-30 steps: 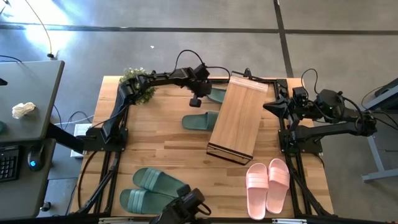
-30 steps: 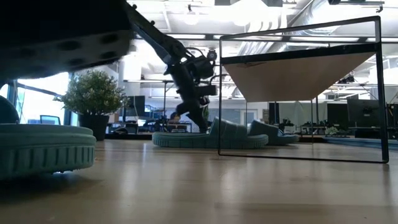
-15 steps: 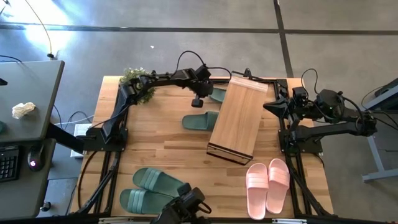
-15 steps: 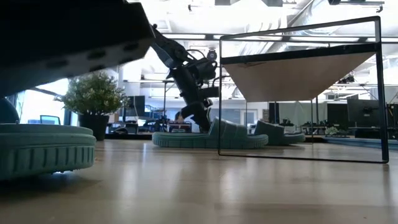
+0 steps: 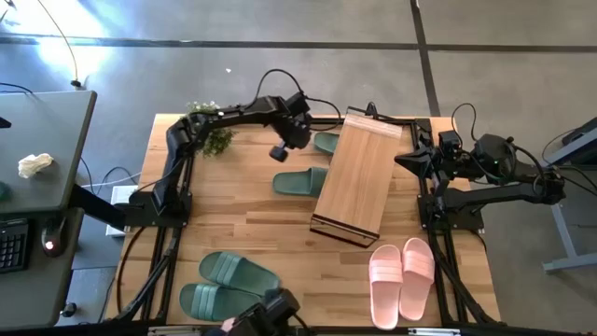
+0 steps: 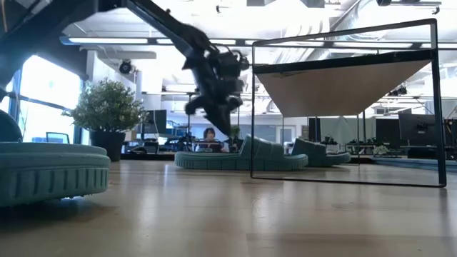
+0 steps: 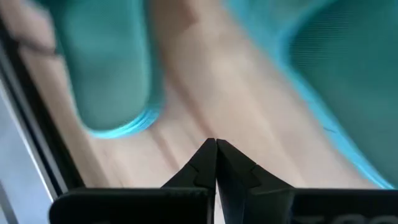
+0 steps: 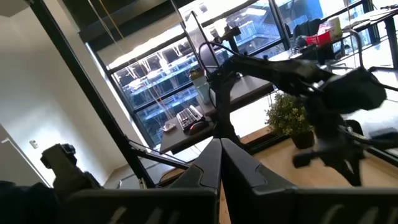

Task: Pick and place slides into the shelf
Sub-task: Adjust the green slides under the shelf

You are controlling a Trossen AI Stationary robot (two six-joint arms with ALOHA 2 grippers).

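Two muted green slides lie sole-down at the far middle of the table: both partly under the shelf [image 5: 359, 177], a light-wood rack lying aslant. My left gripper [image 5: 279, 152] hangs shut and empty just above and beside them; its wrist view shows shut fingertips [image 7: 216, 149] over bare wood between both green slides [image 7: 106, 74] [image 7: 336, 74]. A second green pair [image 5: 229, 280] lies near left, and a pink pair [image 5: 403, 278] near right. My right gripper [image 5: 403, 157] waits shut at the right edge.
A potted plant [image 5: 210, 131] stands at the far left corner, close behind the left arm. A dark device [image 5: 270, 313] sits at the near edge. A grey desk [image 5: 37, 159] stands off the table's left. Bare wood lies in the middle [image 5: 252, 219].
My left gripper has risen off the green slide by the shelf, shifted a little toward the table's left edge and rolled about its own axis, staying shut. The slides and shelf have kept their places.
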